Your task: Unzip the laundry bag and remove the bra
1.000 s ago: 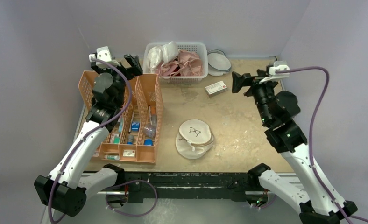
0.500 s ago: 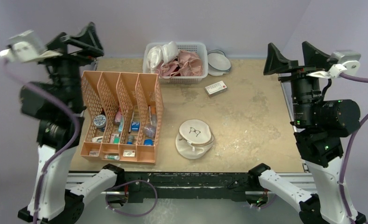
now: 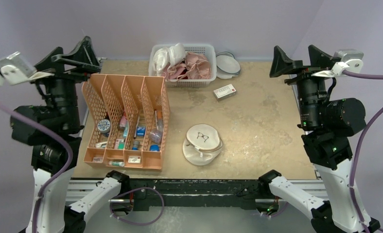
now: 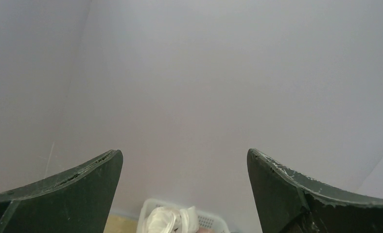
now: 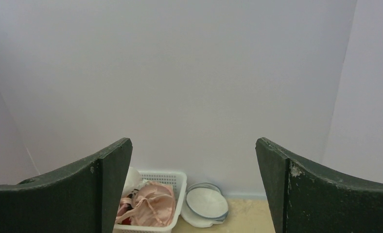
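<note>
The table point(image 3: 257, 126) has an arm raised at each side. The left claw point(image 3: 70, 52) and the right claw point(image 3: 296, 56) are both spread wide and hold nothing. An orange organizer point(image 3: 126, 121) stands at the left. A white basket point(image 3: 201, 48) of pink garments point(image 3: 194, 65) sits at the far edge. The bag point(image 3: 202, 141) lies near the middle, flat face up, well apart from both claws. A peach strip shows at its rim, and I cannot tell whether that is the bra. Round fabric bags sit just right of the basket, with a small box point(image 3: 224, 91) nearer.
</note>
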### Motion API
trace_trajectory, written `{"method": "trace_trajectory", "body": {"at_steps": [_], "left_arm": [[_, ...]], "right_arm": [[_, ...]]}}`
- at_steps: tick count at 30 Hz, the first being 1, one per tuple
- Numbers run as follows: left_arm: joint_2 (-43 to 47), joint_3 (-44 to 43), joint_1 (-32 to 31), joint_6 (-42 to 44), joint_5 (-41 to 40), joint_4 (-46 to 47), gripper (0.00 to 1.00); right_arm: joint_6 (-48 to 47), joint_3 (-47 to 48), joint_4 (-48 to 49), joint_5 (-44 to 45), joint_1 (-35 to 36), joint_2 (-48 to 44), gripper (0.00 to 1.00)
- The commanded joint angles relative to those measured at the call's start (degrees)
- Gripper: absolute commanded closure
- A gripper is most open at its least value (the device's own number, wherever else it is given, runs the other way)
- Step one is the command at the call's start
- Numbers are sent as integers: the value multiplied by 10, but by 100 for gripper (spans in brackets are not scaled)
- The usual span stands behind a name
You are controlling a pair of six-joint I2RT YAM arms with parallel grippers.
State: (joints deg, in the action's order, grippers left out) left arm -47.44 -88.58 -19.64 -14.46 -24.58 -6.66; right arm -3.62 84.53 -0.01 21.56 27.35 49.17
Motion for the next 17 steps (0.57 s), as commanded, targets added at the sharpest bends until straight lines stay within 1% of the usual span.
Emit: {"method": "trace_trajectory", "body": {"at_steps": [1, 12, 14, 17], "left_arm": [[-11, 20, 0, -10, -7, 1, 1], [-22, 46, 0, -13, -6, 13, 1], [-23, 49, 0, -13, -6, 14, 1], [-24, 53, 0, -14, -3, 15, 1]], "right_arm": [[6, -5, 33, 17, 0, -4, 0], [12, -19, 58, 35, -1, -6, 0], [3, -35, 65, 26, 0, -8, 0], [5, -38, 60, 45, 0, 4, 0]]}}
